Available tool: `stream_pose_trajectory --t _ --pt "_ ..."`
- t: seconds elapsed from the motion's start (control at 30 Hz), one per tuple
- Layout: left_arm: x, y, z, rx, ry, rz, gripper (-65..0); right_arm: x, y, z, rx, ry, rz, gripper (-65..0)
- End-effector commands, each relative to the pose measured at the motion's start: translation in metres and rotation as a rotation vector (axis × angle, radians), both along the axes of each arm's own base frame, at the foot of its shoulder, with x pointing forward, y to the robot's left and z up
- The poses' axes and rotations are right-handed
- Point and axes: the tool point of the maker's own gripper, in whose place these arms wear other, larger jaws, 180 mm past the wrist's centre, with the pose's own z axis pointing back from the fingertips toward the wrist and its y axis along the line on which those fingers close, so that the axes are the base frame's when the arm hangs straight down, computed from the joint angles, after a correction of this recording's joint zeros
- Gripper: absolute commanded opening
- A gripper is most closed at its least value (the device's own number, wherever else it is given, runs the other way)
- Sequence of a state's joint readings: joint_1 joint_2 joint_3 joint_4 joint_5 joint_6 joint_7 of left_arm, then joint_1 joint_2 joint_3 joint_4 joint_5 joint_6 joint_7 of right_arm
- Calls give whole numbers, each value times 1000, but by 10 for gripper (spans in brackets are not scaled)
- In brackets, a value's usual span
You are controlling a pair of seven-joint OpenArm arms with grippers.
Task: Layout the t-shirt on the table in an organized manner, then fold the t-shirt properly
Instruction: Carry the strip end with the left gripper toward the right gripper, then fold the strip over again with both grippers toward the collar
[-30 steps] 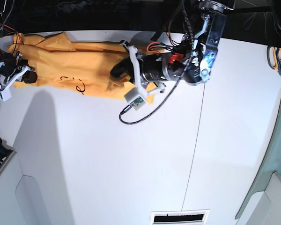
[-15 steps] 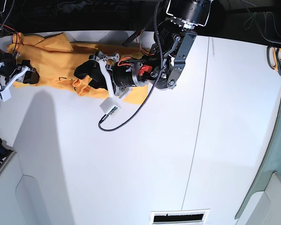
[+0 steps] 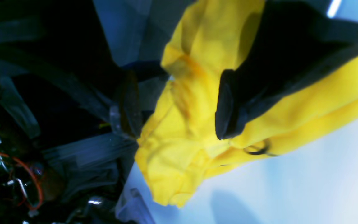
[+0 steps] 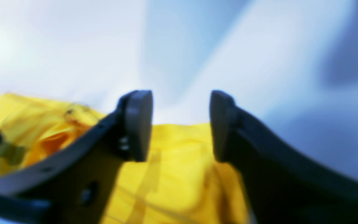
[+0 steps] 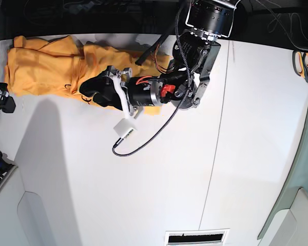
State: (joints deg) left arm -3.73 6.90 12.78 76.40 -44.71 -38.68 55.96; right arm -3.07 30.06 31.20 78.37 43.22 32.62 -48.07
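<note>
The t-shirt lies bunched along the table's far left edge. The left gripper hovers over its middle, jaws spread, holding nothing. The right gripper, off the shirt's left end, stands open and empty.

Bright overhead light; wrist views blurred, blue-tinted.

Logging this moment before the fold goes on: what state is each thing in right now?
t-shirt: bunched in a long strip at the table's far edge, not laid flat, not folded.
left end effector: open, over the shirt, cloth lying between its fingers but unpinched.
right end effector: open, holding nothing, shirt beyond it.
table: bearing the shirt.
scissors: lying at the table's far edge, untouched.
</note>
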Motion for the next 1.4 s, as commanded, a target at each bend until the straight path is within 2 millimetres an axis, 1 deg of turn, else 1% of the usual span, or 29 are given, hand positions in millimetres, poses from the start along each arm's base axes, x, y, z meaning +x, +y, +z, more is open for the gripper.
stream_pose_trajectory --t 0.0,0.07,0.1,0.17,0.27,0.37,0.4,0.43,0.47,0.53,0.57,0.67,0.77,0.83,0.9,0.97,1.03,1.07,1.13,1.2,1.27,1.33,1.37 --pt "6 2 11 -25 -38 -6 -246 3 -16 11 -20 -26 -19 -260" --pt "1 17 -2 9 -22 -2 -246 -11 -30 -4 -14 26 -54 -222" --pt "-2 23 -7 18 -10 1 -246 -20 -35 -14 -2 60 -72 -218" --pt "-8 34 -15 31 9 6 -246 -36 -38 -35 33 126 -96 -219" --pt "-9 42 -20 50 12 9 -246 -52 -33 -57 91 187 -116 -219" --pt "-4 45 -19 47 0 27 -246 -57 -20 -70 153 210 -121 -222" --pt "-4 45 -19 50 -3 29 -246 -58 -15 -73 162 216 -117 -235" --pt "-4 46 -21 59 -5 28 -246 -59 -9 -76 174 220 -113 -281" --pt "-4 47 -23 74 -8 24 -246 -59 -3 -78 187 223 -112 -357" --pt "-4 49 -25 90 -12 21 -246 -57 6 -80 203 217 -108 -561" --pt "-2 50 -24 87 -14 27 -246 -55 10 -79 211 208 -105 -650" --pt "12 58 -12 71 -49 70 -246 -45 16 -67 215 167 -80 -650" --pt "33 81 5 76 -110 151 -246 -33 21 -47 179 130 -27 -650" --pt "44 106 7 97 -122 212 -246 -24 27 -30 160 91 17 -650" --pt "51 136 3 129 -122 277 -246 -12 33 -9 121 36 63 -650" --pt "53 167 -4 169 -112 333 -246 -2 40 12 80 -24 106 -650" --pt "46 194 -14 214 -90 369 -246 5 48 30 53 -74 144 -650" --pt "40 203 -20 234 -74 376 -246 9 52 39 47 -99 162 -650" --pt "22 215 -36 270 -30 373 -246 15 61 57 34 -152 193 -650" --pt "3 219 -51 285 24 367 -246 19 70 71 22 -198 220 -650" --pt "-17 217 -67 284 84 364 -246 23 86 83 29 -245 245 -650" --pt "-34 213 -79 270 131 368 -246 24 106 89 48 -273 276 -650" --pt "-40 210 -84 263 146 367 -246 24 118 88 65 -280 294 -650"
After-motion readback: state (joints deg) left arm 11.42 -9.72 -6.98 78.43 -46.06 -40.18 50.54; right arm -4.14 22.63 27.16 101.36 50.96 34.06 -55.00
